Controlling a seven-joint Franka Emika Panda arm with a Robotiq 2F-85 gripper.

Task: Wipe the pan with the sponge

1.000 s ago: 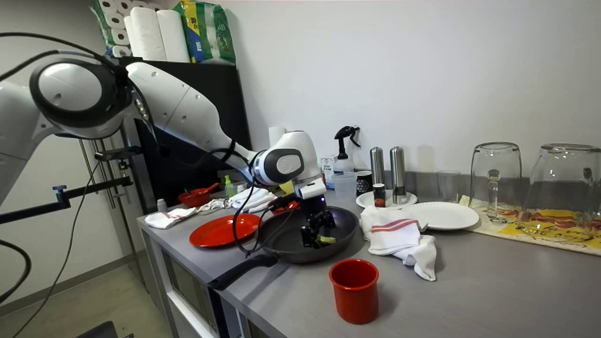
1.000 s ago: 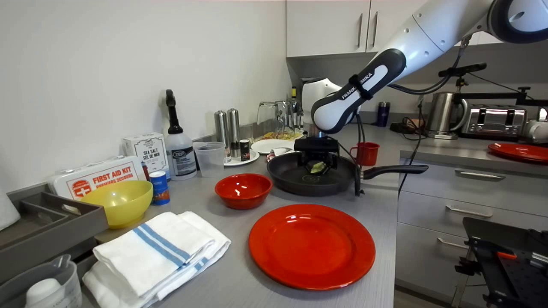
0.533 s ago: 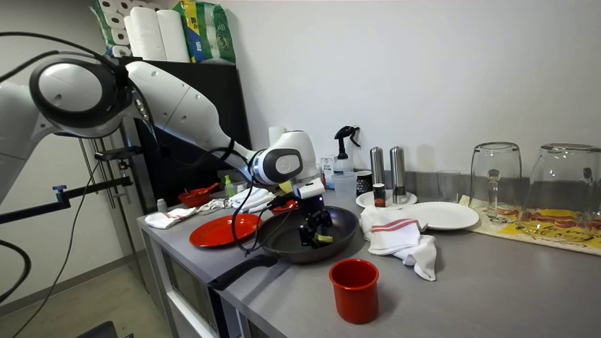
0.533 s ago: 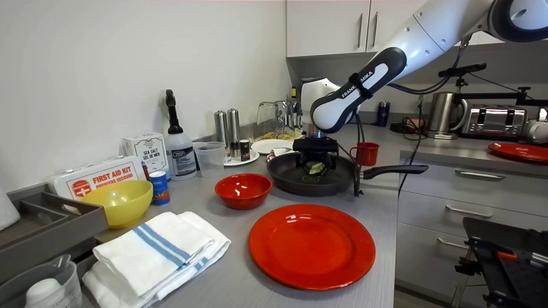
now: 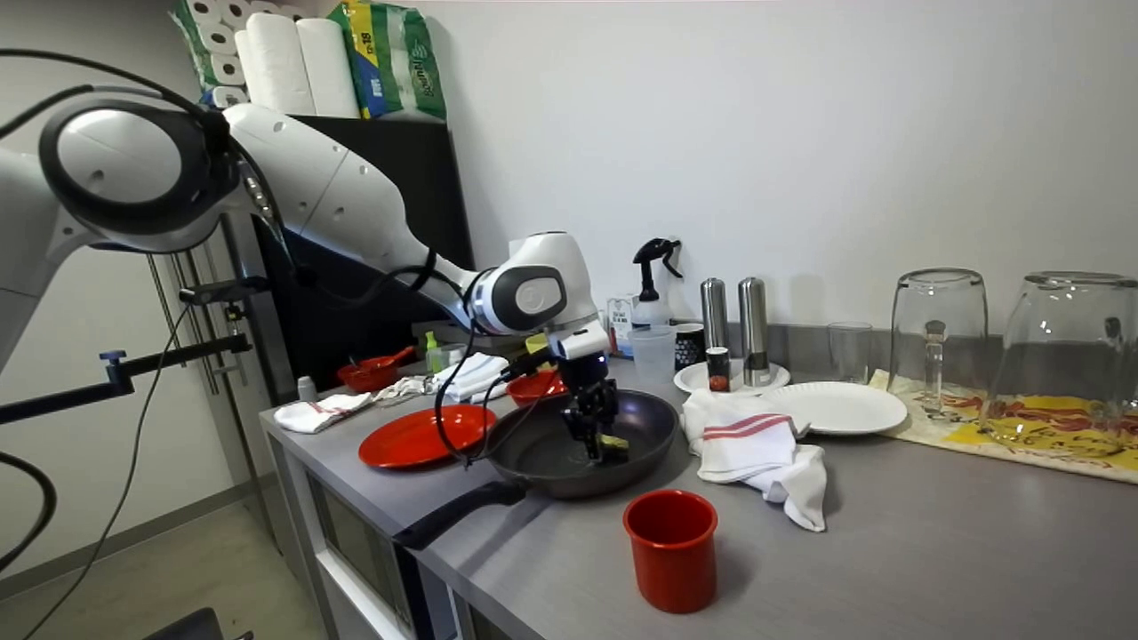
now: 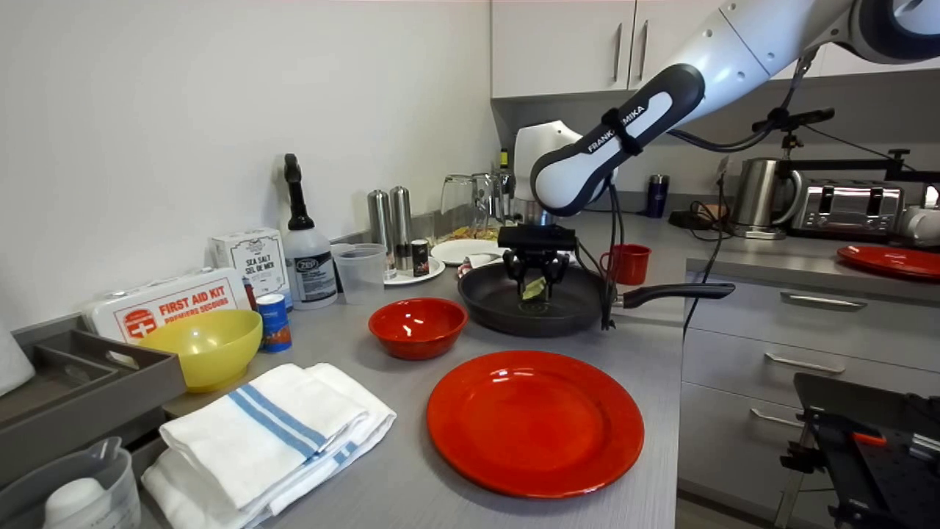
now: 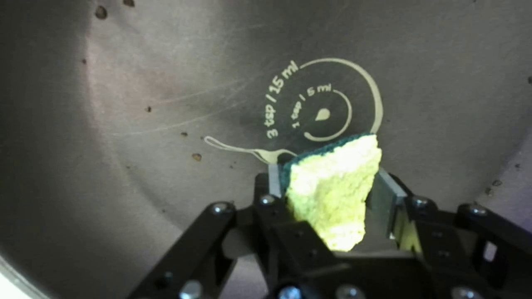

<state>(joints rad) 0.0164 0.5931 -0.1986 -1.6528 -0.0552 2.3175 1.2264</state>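
Note:
The black pan [image 6: 529, 325] stands on the counter in both exterior views, its handle [image 6: 679, 292] reaching over the counter edge. Over its middle, my gripper [image 7: 330, 182] points down, its jaws closed around the yellow-green sponge [image 7: 336, 191]. The sponge's dark green scrubbing side faces away from the wrist camera, toward the printed rings on the pan floor. In an exterior view the sponge [image 6: 534, 289] hangs tilted between the fingers, low inside the pan. Whether it touches the pan floor I cannot tell. Brown specks [image 7: 196, 157] and faint streaks lie on the pan floor.
A red cup [image 5: 671, 551] and a white cloth with red stripes [image 5: 756, 449] lie close to the pan. A red bowl [image 6: 417, 328] and a red plate [image 6: 536, 426] flank it on another side. Loose cables [image 6: 611, 257] hang from the arm by the handle.
My wrist has risen slightly and tilted, and the gripper has shifted a little toward the red bowl's side. The sponge moved with it and now stands more steeply tilted. The pan stayed put.

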